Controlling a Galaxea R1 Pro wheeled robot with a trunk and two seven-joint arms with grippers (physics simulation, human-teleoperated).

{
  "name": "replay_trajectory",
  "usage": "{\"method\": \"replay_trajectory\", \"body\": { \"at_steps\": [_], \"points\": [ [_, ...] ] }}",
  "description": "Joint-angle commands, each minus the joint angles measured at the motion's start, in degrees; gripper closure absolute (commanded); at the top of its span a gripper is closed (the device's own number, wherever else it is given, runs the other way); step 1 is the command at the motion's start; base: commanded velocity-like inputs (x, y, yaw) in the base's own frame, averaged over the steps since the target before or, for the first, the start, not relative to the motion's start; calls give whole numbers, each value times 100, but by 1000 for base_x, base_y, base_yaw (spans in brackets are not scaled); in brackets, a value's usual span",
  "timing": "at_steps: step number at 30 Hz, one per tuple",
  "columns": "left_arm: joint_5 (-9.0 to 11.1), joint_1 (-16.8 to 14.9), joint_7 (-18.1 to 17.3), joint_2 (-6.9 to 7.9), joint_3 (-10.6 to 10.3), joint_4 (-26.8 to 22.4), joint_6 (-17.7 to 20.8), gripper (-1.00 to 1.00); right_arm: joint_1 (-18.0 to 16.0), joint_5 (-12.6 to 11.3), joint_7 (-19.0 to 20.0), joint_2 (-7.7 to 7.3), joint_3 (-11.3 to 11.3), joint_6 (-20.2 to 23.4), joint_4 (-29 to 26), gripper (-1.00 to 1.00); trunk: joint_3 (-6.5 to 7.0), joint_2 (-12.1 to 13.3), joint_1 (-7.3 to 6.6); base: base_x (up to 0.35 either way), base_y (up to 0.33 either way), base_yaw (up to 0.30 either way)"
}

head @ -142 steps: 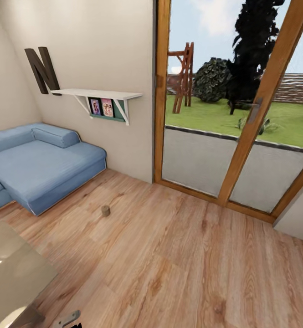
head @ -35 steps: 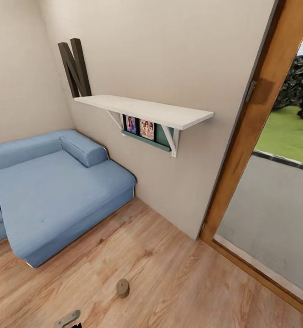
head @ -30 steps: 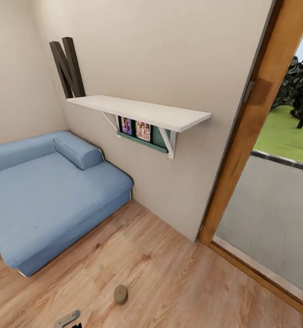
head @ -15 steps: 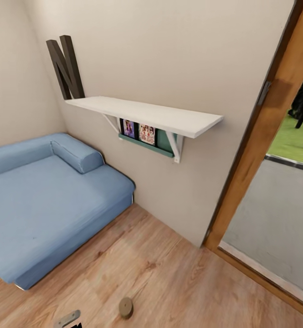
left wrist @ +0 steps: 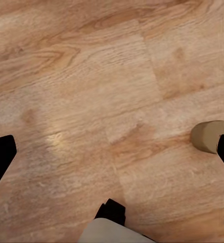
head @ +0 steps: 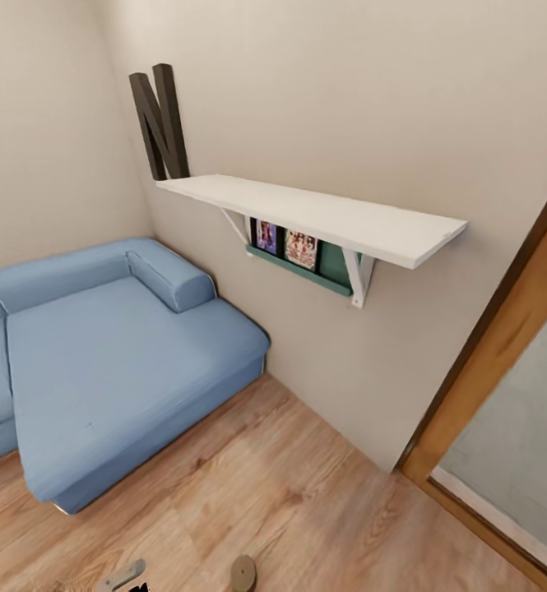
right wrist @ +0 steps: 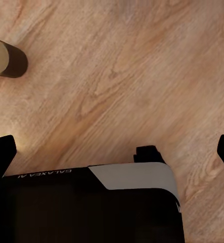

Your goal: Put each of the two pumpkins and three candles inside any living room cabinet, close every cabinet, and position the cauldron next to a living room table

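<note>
A small stubby pale grey-beige candle (head: pixel 243 572) stands on the light brown wooden plank floor (head: pixel 306 493), at the lower edge of the head view, near the foot of the big blue fabric corner sofa (head: pixel 117 362). In the left wrist view the candle (left wrist: pixel 209 136) is beside one black fingertip of the left gripper (left wrist: pixel 112 154), touching nothing, and the floor (left wrist: pixel 91 91) lies bare between the two fingers, which are wide apart. In the right wrist view the candle (right wrist: pixel 0 58) stands on the floor (right wrist: pixel 142 76) well away from the right gripper (right wrist: pixel 112 154); its two black fingers are also spread wide and hold nothing. On the beige wall a white wooden shelf (head: pixel 314 218) carries a dark letter N (head: pixel 159 123), with small colourful pictures (head: pixel 285 242) under it. A wooden door frame (head: pixel 503 345) stands at the right.
</note>
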Motion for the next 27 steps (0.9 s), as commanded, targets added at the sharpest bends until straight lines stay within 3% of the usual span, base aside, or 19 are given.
{"method": "replay_trajectory", "body": {
  "at_steps": [1,27],
  "points": [
    [40,-4,30,2,-49,0,-17,-100,-2,-49,-28,-1,49,-14,-8,-100,-6,-4,2,117,0,287],
    [45,-4,30,2,-49,0,-16,-100,-2,-49,-163,-3,57,-14,-24,-100,-6,-4,2,17,0,287]
  ]
}}
